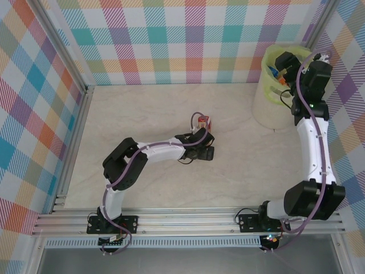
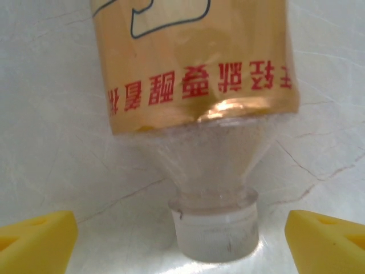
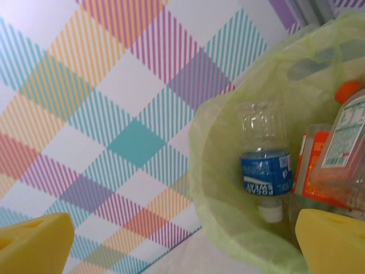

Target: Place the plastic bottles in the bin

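One plastic bottle [image 2: 199,74] with an orange-yellow label and a white cap [image 2: 215,234] lies on the table, cap towards my left gripper [image 2: 181,242]. That gripper is open, its yellow fingertips [image 2: 37,240] wide apart on either side of the cap and not touching it. From above, the same bottle [image 1: 203,121] lies just beyond the left gripper [image 1: 204,140] at mid-table. The bin [image 1: 268,105], lined in lime green, stands at the back right. My right gripper [image 1: 285,60] hangs open and empty over the bin's rim [image 3: 228,188]. Inside lie a blue-labelled bottle [image 3: 265,171] and an orange-capped bottle [image 3: 342,148].
Checked walls [image 1: 171,40] close the table [image 1: 142,114] at the back and sides, with aluminium rails [image 1: 74,148] along the edges. The bin sits tight in the back right corner. The right arm [image 1: 313,148] runs up the right side.
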You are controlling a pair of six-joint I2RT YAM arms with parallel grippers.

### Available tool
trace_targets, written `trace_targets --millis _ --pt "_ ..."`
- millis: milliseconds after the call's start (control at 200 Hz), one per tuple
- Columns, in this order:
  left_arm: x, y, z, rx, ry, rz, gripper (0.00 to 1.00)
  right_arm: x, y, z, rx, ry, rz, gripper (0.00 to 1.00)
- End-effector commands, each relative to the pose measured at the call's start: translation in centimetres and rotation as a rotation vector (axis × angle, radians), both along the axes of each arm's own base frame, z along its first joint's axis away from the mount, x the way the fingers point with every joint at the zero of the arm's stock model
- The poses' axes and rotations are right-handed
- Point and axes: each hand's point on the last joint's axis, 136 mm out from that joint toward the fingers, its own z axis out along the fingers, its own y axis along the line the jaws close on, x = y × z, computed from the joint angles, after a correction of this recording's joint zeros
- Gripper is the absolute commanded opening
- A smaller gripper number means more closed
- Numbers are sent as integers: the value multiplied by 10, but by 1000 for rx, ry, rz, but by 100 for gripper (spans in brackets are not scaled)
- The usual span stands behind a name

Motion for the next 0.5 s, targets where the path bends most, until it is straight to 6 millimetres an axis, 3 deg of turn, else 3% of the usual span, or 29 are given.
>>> trace_targets --millis 0,345,495 --pt "5 1 -3 57 -16 5 90 -18 23 -7 -25 16 130 100" --pt "9 -7 -14 51 -9 4 74 -61 100 -36 -29 90 473 100" --pt "7 -11 -14 42 1 -15 57 -77 121 -51 -16 116 552 100"
